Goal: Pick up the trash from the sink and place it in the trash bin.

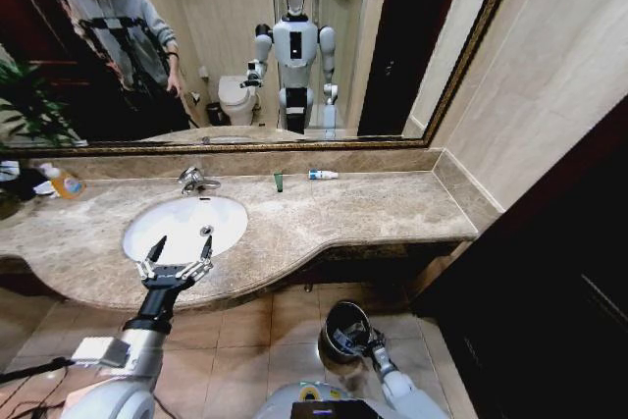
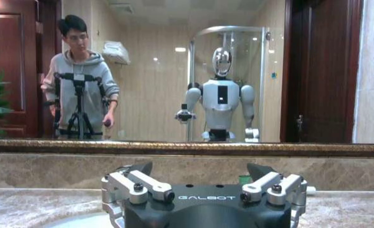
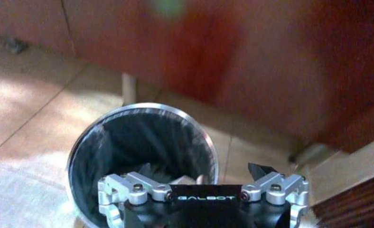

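The white oval sink point(image 1: 228, 215) is set in the beige marble counter point(image 1: 373, 208). My left gripper point(image 1: 177, 258) hovers open over the basin's front edge with nothing between its fingers. Two pieces of trash lie on the counter by the back wall, right of the tap: a little green tube point(image 1: 279, 182) and a blue-and-white tube point(image 1: 322, 175). The green tube point(image 2: 244, 179) also shows past the left gripper point(image 2: 200, 167). Low on the right, the dark-lined metal trash bin point(image 1: 343, 329) sits at my right gripper point(image 3: 205, 169), which is open with the bin's near rim point(image 3: 207, 142) between its jaws.
A chrome tap point(image 1: 193, 180) stands behind the basin. An orange soap bottle point(image 1: 65, 183) and a plant point(image 1: 25, 105) are at the counter's far left. A mirror point(image 1: 294, 46) spans the back wall and a dark door point(image 1: 579, 272) is on the right. Tiled floor point(image 1: 255, 326) lies below.
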{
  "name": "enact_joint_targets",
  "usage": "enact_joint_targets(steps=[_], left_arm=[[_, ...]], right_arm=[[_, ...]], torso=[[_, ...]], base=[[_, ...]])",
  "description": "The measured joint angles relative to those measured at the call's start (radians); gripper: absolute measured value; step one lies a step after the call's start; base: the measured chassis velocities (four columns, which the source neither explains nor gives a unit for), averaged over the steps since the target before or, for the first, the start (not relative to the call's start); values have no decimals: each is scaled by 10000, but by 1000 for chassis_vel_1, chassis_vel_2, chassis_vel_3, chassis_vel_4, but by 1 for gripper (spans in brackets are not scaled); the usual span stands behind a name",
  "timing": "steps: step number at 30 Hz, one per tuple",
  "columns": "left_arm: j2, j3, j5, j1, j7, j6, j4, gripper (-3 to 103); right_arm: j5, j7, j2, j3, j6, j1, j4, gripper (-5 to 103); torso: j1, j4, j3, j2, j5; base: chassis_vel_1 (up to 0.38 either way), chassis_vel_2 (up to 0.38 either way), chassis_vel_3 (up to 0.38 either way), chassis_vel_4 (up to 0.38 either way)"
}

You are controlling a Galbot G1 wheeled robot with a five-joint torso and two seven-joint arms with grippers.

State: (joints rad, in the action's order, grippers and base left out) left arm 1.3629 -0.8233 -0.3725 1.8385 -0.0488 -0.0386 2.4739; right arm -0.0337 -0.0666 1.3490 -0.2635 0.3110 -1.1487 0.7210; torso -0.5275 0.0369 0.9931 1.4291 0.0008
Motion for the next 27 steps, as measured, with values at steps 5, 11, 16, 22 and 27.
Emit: enact_joint_targets(steps=[5, 11, 16, 22, 27], left_arm=[[0, 1, 0, 1, -2, 0, 0, 100], [0, 0, 0, 1, 0, 0, 0, 100], [0, 0, 0, 0, 0, 0, 0, 100], [0, 0, 0, 1, 0, 0, 0, 100], [0, 1, 0, 0, 0, 0, 0, 100]], right_arm=[[868, -312, -618, -292, 249, -968, 1651, 100], [508, -1141, -1011, -1772, 366, -2543, 4779, 100], [510, -1431, -972, -2586, 259, -3769, 6847, 100], [1308, -1142, -589, -3399, 519, -5324, 9579, 100], [1869, -609, -555, -3604, 1040, -5530, 11394, 100]], torso=[[0, -1, 0, 0, 3], [-1, 1, 0, 0, -5], [0, -1, 0, 0, -4], [1, -2, 0, 1, -9], [0, -2, 0, 1, -6]], base=[[0, 0, 0, 0], [0, 0, 0, 0], [0, 0, 0, 0], [0, 0, 0, 0], [0, 0, 0, 0]])
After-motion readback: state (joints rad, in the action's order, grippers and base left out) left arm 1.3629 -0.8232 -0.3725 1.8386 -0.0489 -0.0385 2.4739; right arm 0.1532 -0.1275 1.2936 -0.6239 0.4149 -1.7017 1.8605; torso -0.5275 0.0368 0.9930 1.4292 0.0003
